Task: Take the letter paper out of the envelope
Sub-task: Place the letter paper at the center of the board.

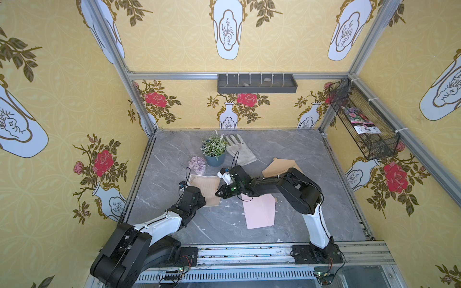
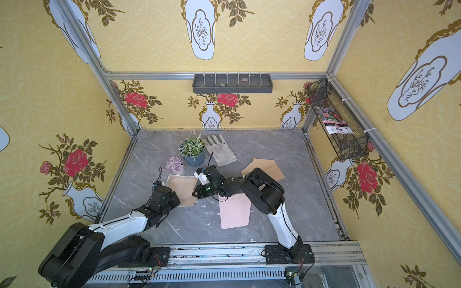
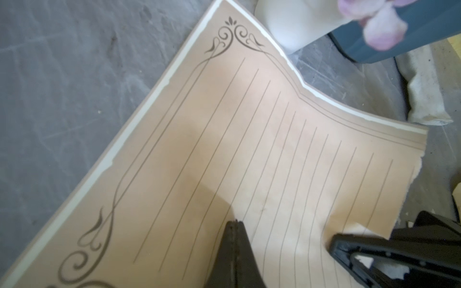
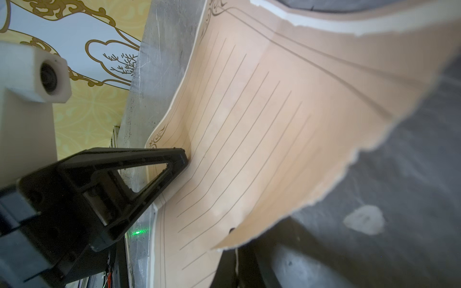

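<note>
Your letter paper [image 1: 203, 185] is out and unfolded, lying on the grey table [image 1: 311, 199] toward your left arm's side, tan with ruled lines and scrolled corner ornaments. It does not lie flat: in the left wrist view the sheet [image 3: 249, 149] bows up along its far edge, and in the right wrist view it [image 4: 262, 137] curves up like a trough.

Your left gripper [image 3: 233, 224] has its jaws pressed together on the paper's near part, pinching it. Your right gripper [image 1: 219, 193] meets the sheet's edge on the opposite side; its jaws are closed, and the sheet [image 4: 224, 232] runs in toward them in its wrist view, so it looks pinched there too, though the contact itself is hidden.

The pink envelope [image 1: 259, 212] lies flat just beside the paper, under your right arm. A brown envelope [image 1: 280, 165] with its flap open sits further back.

Behind the paper you have a purple flower [image 1: 197, 164], a potted plant [image 1: 214, 149] and a glove [image 1: 239, 149], all close together.
</note>
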Motion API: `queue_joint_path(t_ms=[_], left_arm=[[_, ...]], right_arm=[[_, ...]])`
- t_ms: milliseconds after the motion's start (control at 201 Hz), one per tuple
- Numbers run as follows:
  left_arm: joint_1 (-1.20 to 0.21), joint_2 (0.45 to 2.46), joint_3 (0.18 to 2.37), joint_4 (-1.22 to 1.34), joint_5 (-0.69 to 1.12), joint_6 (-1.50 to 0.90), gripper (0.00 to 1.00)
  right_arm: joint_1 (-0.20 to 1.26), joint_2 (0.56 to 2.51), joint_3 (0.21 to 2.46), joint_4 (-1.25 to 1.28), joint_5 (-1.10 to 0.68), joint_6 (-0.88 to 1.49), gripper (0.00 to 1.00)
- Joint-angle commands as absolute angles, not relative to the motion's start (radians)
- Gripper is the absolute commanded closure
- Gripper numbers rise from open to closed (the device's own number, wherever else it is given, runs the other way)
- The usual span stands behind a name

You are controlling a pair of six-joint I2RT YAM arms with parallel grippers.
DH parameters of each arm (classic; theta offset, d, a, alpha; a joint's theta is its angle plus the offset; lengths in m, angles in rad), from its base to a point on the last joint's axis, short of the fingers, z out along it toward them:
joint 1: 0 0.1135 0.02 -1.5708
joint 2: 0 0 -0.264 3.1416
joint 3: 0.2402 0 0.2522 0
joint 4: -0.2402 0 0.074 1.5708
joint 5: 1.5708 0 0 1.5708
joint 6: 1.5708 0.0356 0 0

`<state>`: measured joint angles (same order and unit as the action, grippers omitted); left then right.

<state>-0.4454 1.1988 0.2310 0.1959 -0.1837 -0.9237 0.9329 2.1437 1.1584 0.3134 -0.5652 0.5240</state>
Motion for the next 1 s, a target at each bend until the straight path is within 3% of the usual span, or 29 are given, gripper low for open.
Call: queue_joint_path(t_ms=[0, 110, 384, 996], left_arm=[[-0.443, 1.226, 0.226, 0.108, -0.19, -0.938, 1.0], [-0.443, 1.215, 0.224, 0.105, -0.192, -0.939, 1.0], [-0.443, 1.091, 0.213, 0.012, -0.256, -0.931, 1.0], [-0.448, 0.847, 0.265, -0.185, -0.243, -0.907, 0.98]], right_arm=[[0.931, 2.15, 1.147, 0.143, -0.514, 0.506, 0.7], [0.93, 2.14, 1.143, 0.134, -0.509, 0.501, 0.51], [0.93, 1.996, 1.048, 0.081, -0.43, 0.496, 0.44], [0.933, 1.694, 0.907, -0.071, -0.258, 0.482, 0.51]])
